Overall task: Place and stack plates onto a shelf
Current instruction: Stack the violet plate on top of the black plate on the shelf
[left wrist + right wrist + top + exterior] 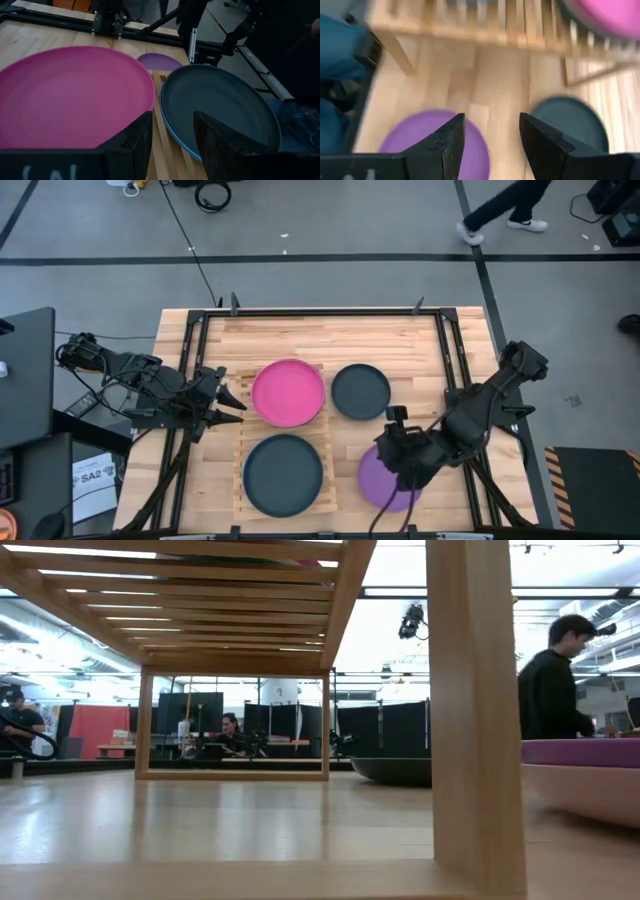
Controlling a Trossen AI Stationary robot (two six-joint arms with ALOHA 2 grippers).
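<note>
Three plates are being carried by the shelf (pixel 240 442), whose long axis is running toward the surface's far edge: magenta plate (pixel 288 392) on a dark one at the far end, another dark plate (pixel 283 474) at the near end. Beside the shelf, grey plate (pixel 361 391) and purple plate (pixel 378 480) are being left unplaced. Right pincer (pixel 400 470), fingers apart and empty, is being held over the purple plate; left pincer (pixel 228 405), also apart, is being held at the shelf's opposite side.

Beyond my table lies a grey floor (pixel 330 230) crossed by dark lines. Ceiling light strips (pixel 70 615) run overhead; a red panel (pixel 95 730) and dark partitions (pixel 400 730) stand behind seated people (pixel 232 735).
</note>
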